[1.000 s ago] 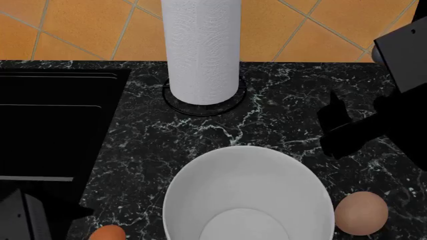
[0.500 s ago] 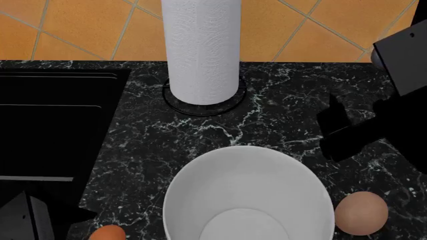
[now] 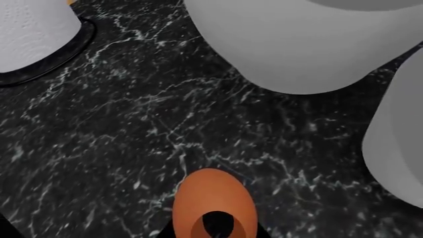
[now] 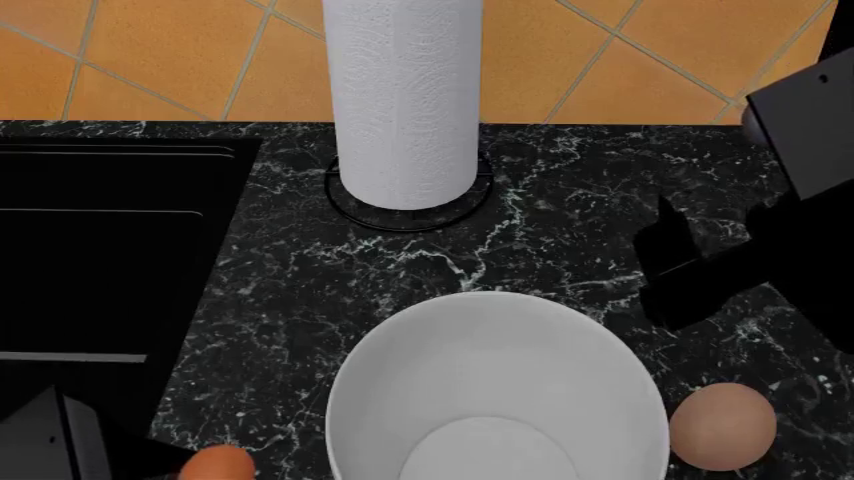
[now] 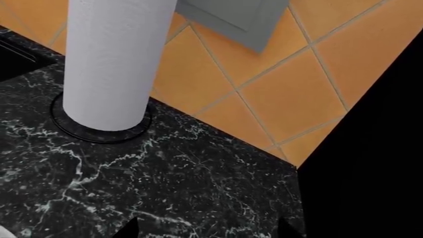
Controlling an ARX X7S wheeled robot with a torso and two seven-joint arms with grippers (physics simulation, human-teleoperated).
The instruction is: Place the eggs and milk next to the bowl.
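Black marble-look countertop [image 4: 561,190] with white veins, fairly matt. The bowl [image 4: 497,385] is smooth plain white, ceramic-like. Both eggs, orange-brown [image 3: 213,203] and pale tan [image 4: 722,425], look smooth and matt. The paper towel roll [image 4: 404,95] shows embossed paper; the wall tiles [image 5: 297,89] are flat orange.

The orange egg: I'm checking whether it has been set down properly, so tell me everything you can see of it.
The orange egg is smooth, oval and orange-brown, unbroken as far as visible. It is held just above the black marbled counter left of the white bowl, apart from its wall. The left gripper's dark parts sit close at its near end and hold it. The head view shows only its top at the frame's edge.
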